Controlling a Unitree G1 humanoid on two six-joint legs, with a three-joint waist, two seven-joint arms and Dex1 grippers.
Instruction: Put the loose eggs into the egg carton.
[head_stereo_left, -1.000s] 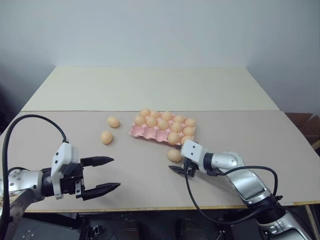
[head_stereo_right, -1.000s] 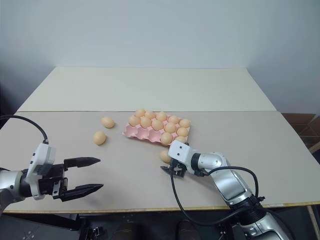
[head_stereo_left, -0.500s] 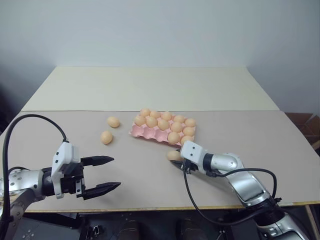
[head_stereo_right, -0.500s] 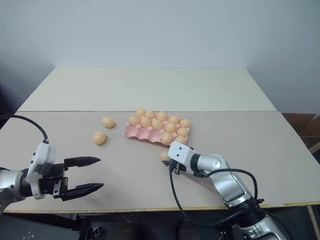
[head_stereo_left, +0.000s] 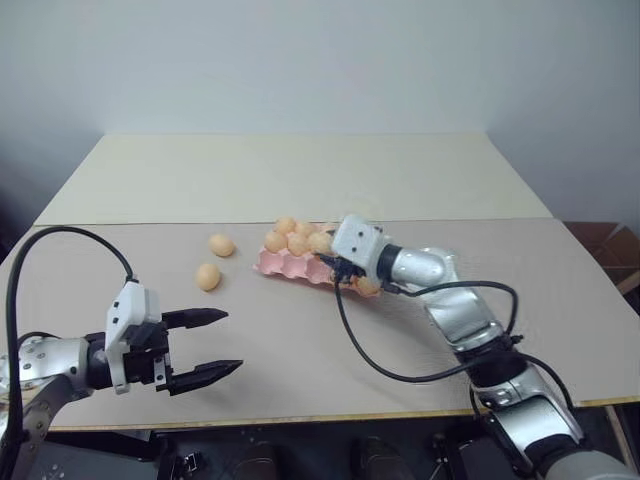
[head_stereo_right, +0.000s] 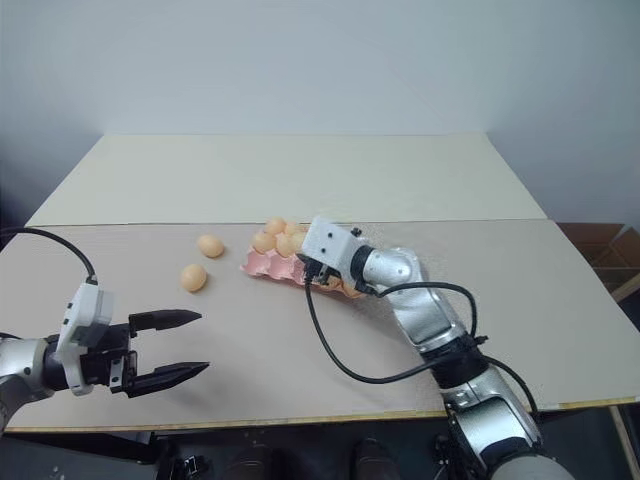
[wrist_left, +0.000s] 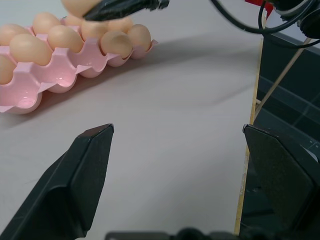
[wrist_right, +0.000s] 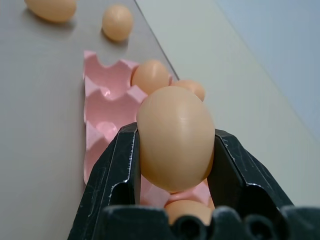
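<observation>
One smooth, light orange-tan egg (wrist_right: 175, 137) sits clamped between the two black fingers of my right gripper (wrist_right: 175, 165), raised just above the near row of the flat pink moulded egg carton (head_stereo_left: 290, 265) in the middle of the pale table (head_stereo_left: 300, 340). I judge this to be the carry-and-place step. To do it well I would pick an empty cup, and the wrist view shows bare pink cups at the carton's left end, then bring the egg straight over that cup, lower slowly until it seats, and only then let the fingers part, so it neither drops nor knocks a neighbour.

In the grip, the held egg's long axis runs roughly along the fingers, with the rounded end standing out past the fingertips toward the carton; the pads press its flanks across the short axis. I would tip it end-down into the cup.

Two more loose eggs lie on the table left of the carton, the nearer egg (head_stereo_left: 208, 276) and the farther egg (head_stereo_left: 221, 244), apart from each other and from the tray.

My left gripper (head_stereo_left: 205, 345) hangs over the table's near left part with its fingers spread wide, holding nothing.
</observation>
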